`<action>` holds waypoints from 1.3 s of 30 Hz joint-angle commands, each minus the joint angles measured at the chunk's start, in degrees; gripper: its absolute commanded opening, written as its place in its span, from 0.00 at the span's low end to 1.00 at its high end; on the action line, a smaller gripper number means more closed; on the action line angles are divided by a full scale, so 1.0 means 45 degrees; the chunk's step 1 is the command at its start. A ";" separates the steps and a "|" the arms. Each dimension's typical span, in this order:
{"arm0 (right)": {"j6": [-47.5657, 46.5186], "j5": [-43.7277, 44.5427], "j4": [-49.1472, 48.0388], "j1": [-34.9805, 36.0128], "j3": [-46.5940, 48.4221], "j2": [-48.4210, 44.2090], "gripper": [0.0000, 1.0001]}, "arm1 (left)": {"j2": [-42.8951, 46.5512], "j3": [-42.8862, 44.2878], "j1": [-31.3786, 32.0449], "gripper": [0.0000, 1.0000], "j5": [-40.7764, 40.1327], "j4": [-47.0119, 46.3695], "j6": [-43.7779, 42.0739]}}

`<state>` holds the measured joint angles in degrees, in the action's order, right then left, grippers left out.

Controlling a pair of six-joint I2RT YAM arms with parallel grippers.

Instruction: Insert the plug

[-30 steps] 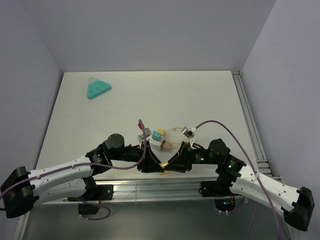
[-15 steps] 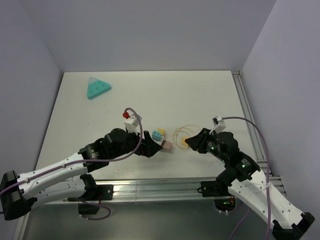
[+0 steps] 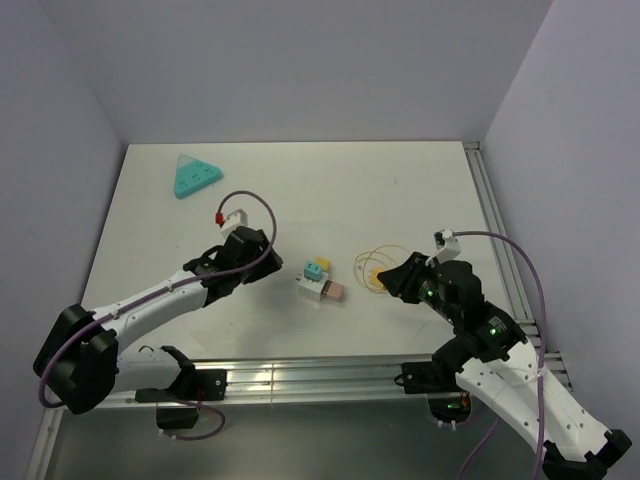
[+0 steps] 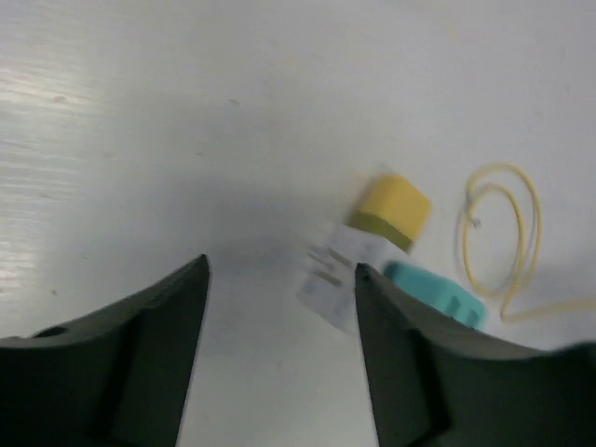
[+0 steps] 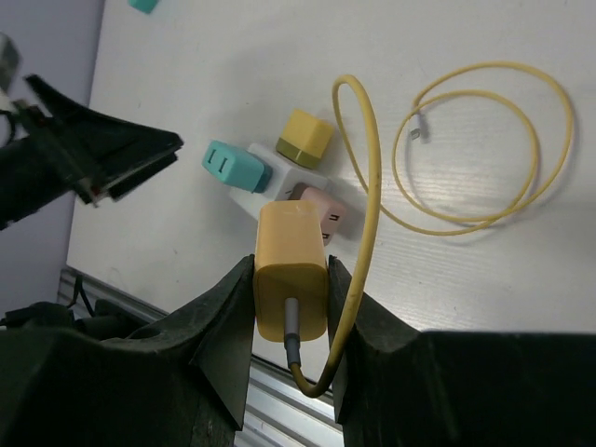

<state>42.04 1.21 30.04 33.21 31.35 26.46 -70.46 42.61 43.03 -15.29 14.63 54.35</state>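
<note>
Both jaws of my right gripper (image 5: 291,275) are clamped on the flat sides of the orange charger plug (image 5: 291,233), near the white socket block (image 5: 282,175), a light, rigid, probably slick body tugged by its springy yellow cable (image 5: 376,186), while my left gripper (image 4: 279,270) gapes wide, empty.

Nothing can be read in any view: no text, brand, number or sign. The white block (image 4: 328,270) on the surface (image 4: 186,112) carries a few grey marks on its top face, too blurred to tell as letters or figures. The corded plug (image 5: 291,270) shows only plain faces.
</note>
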 commanded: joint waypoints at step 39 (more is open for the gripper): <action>0.0090 -0.2281 -0.2632 -0.0056 -0.2220 0.1581 0.00 | -0.4110 -0.3296 -0.1164 0.00 0.7402 -0.9150 0.0481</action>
<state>42.13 -6.83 23.07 33.21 23.11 31.79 -91.64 28.99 36.45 16.80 -23.20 55.53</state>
